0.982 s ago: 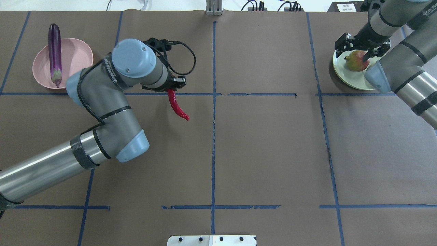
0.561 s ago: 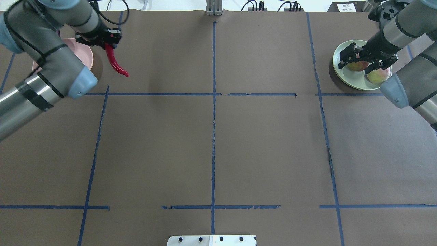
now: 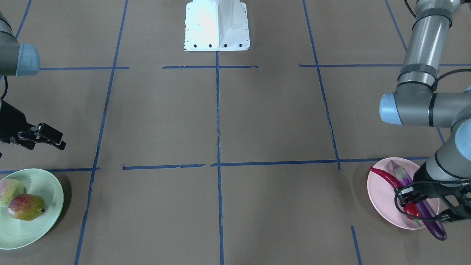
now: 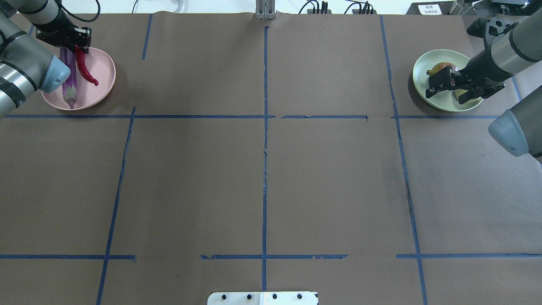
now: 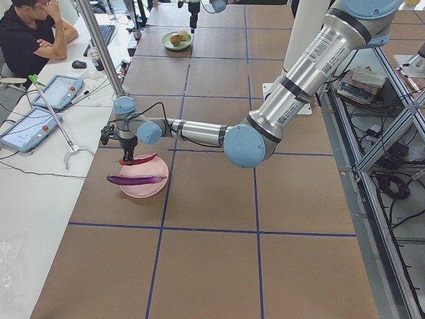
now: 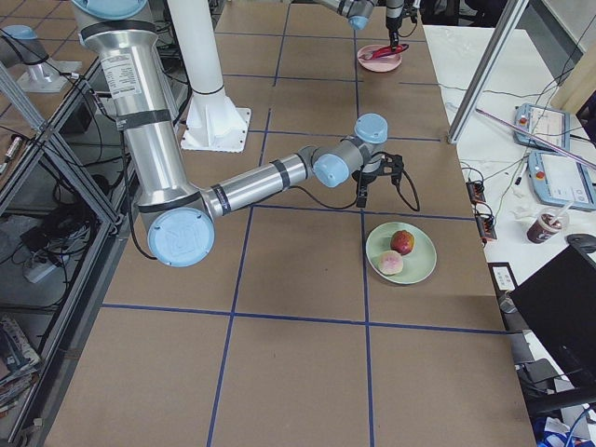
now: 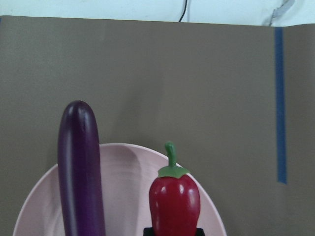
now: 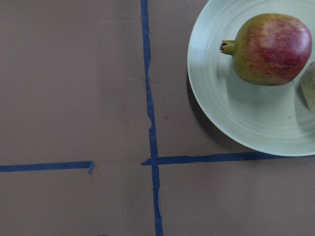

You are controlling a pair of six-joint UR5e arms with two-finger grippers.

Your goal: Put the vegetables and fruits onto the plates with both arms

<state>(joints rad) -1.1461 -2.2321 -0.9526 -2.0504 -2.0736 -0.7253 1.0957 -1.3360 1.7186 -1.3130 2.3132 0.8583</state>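
My left gripper (image 4: pixel 79 45) is shut on the stem end of the red chili pepper (image 4: pixel 86 71) and holds it over the pink plate (image 4: pixel 103 72), beside the purple eggplant (image 4: pixel 69 82) that lies across the plate. The left wrist view shows the chili (image 7: pixel 174 201) and eggplant (image 7: pixel 81 172) side by side. My right gripper (image 4: pixel 449 90) is open and empty, high above the table by the near edge of the green plate (image 4: pixel 421 70). The pomegranate (image 3: pixel 26 207) and the pale green-pink fruit (image 3: pixel 9 190) rest on that plate (image 3: pixel 36 228).
The white base block (image 3: pixel 217 25) stands at the robot's side of the table. Blue tape lines (image 4: pixel 264 127) divide the brown table cover. A person (image 5: pixel 26 33) sits at a side table with tablets beyond the pink plate's end.
My left arm has carried the chili from the table's middle-left to over the pink plate. My right gripper has drawn back from the fruits toward the plate's near edge.
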